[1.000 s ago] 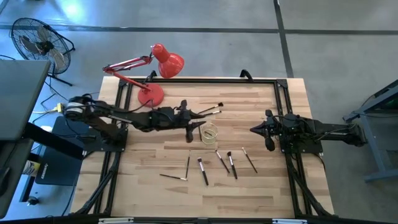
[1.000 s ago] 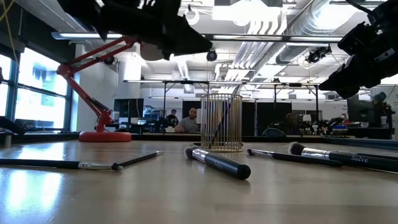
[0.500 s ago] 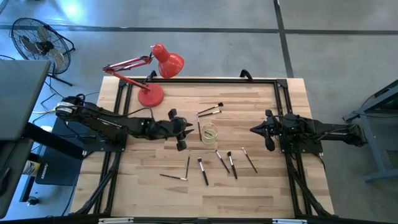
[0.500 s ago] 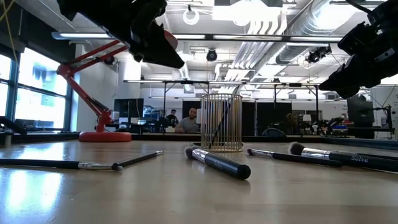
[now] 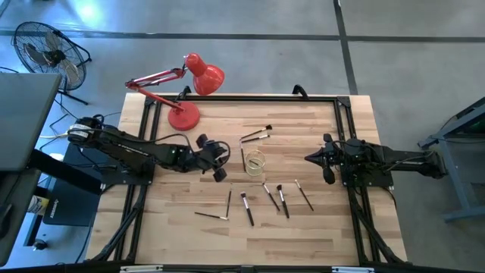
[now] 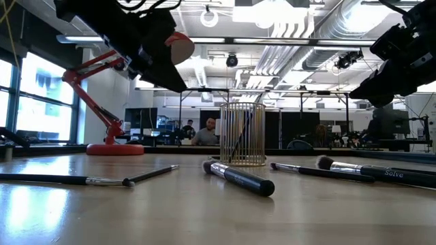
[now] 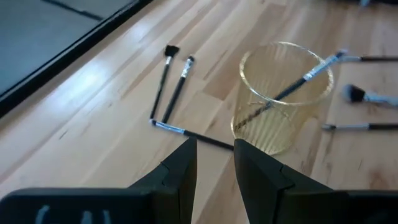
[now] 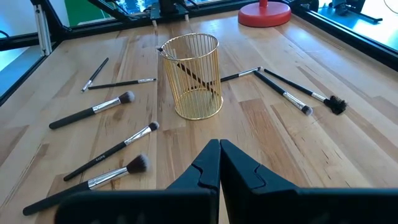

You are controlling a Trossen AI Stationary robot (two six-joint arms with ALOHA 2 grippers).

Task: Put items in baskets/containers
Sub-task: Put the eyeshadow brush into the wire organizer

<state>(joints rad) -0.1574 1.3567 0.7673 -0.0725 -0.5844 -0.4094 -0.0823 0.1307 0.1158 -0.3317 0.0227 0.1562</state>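
While one brush (image 7: pixel 292 87) leans inside the gold wire cup (image 5: pixel 256 161) mid-table, nine or so brushes (image 5: pixel 248 208) lie loose around it, the left gripper (image 5: pixel 217 158) beside it slightly spread and empty, the right gripper (image 5: pixel 309 158) pressed together, waiting.

Left gripper (image 5: pixel 220 158) hovers mid-table, fingers slightly parted, holding nothing; right gripper (image 5: pixel 308 158) waits opposite, fingers pressed together.

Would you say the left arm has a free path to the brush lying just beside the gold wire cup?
Probably yes: the left gripper is open, empty and facing that brush, with bare table between; the wire cup stands just behind it.
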